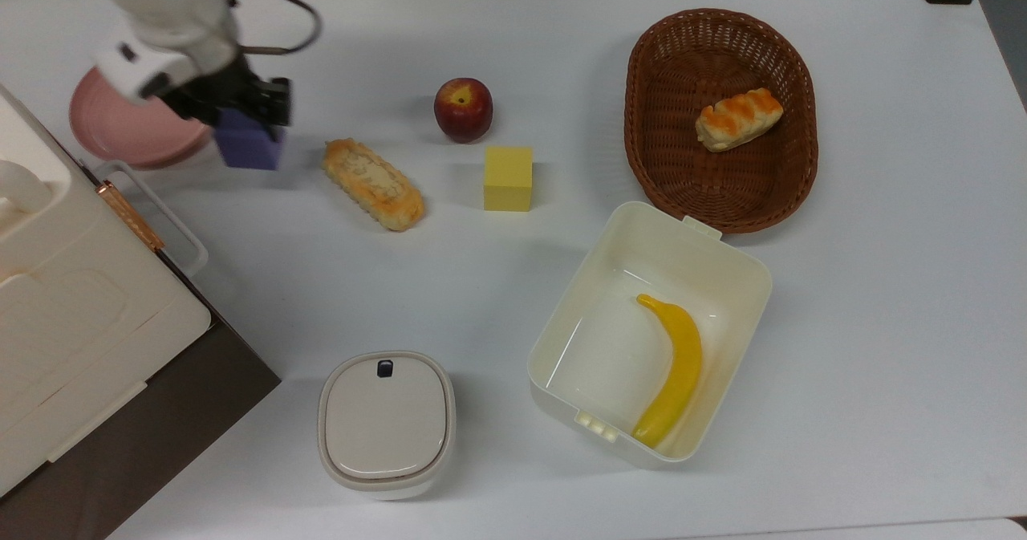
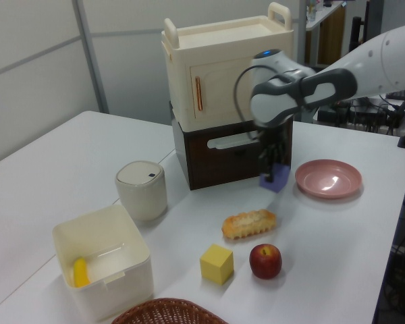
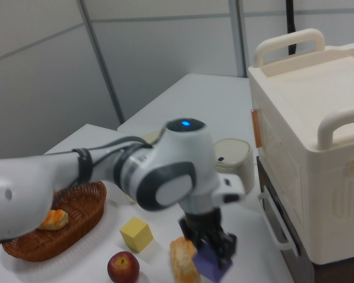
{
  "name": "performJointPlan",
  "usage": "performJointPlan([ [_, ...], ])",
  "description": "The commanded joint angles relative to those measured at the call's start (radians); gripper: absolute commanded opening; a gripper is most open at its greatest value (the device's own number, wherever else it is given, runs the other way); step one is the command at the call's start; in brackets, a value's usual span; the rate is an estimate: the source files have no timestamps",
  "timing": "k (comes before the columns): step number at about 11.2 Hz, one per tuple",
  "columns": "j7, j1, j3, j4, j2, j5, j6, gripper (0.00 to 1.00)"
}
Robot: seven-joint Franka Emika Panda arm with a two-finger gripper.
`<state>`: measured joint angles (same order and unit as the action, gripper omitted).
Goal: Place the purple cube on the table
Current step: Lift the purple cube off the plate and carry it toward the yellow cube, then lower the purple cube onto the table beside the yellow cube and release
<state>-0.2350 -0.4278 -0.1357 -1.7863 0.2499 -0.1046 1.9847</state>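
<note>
Gripping the purple cube [image 1: 249, 146] between my fingers, my claw [image 1: 241, 115] is clamped on its upper part and holds it above the table [image 1: 882, 299], clear of the pink plate [image 1: 120, 127]. In the top view the cube sits just right of the plate's rim and left of the long bread roll [image 1: 373, 184], with a strip of bare white between them. In the left view the cube [image 2: 275, 179] hangs in front of the dark lower cabinet [image 2: 233, 152], left of the plate [image 2: 328, 178] and beyond the roll [image 2: 250, 223]. In the right view it [image 3: 212, 264] shows just right of the roll [image 3: 183, 262], beneath my claw [image 3: 209, 239].

The cube is a matte blue-violet block with plain faces and crisp edges; in the right view it looks turned, one corner towards the camera. Its underside is clear of the tabletop.

Open room: the top view's near middle, between the roll and the lidded round container [image 1: 386, 424], is bare. Towards the top view's left edge stand the stacked cream cabinet [image 1: 72, 299] and its handle [image 1: 152, 211]. To the right lie the apple [image 1: 463, 109], the yellow cube [image 1: 508, 178], the wicker basket [image 1: 790, 163] with a pastry [image 1: 738, 119], and the open cream box [image 1: 722, 267] holding a banana [image 1: 674, 371].
</note>
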Motion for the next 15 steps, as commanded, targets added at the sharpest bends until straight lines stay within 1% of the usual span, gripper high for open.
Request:
performJointPlan([
  [1, 0.095, 0.16, 0.01, -0.002, -0.018, -0.017, -0.027, 0.55],
  [3, 0.111, 0.242, 0.01, -0.001, -0.018, -0.017, -0.075, 0.58],
  [5, 0.129, 0.323, 0.008, -0.002, -0.015, -0.015, -0.099, 0.58],
  [6, 0.141, 0.342, 0.008, -0.002, -0.015, -0.015, -0.118, 0.63],
  [7, 0.143, 0.359, 0.01, -0.002, -0.014, -0.015, -0.121, 0.69],
  [8, 0.144, 0.366, 0.008, -0.002, -0.014, -0.015, -0.121, 0.82],
  [9, 0.151, 0.371, 0.008, -0.002, -0.015, -0.015, -0.121, 1.0],
  [10, 0.167, 0.374, 0.01, 0.002, -0.018, -0.015, -0.121, 1.0],
  [12, 0.251, 0.414, 0.011, 0.069, -0.021, -0.021, -0.141, 1.0],
  [14, 0.313, 0.449, 0.034, 0.134, -0.043, -0.023, -0.173, 1.0],
  [15, 0.313, 0.463, 0.062, 0.148, -0.067, -0.021, -0.191, 1.0],
])
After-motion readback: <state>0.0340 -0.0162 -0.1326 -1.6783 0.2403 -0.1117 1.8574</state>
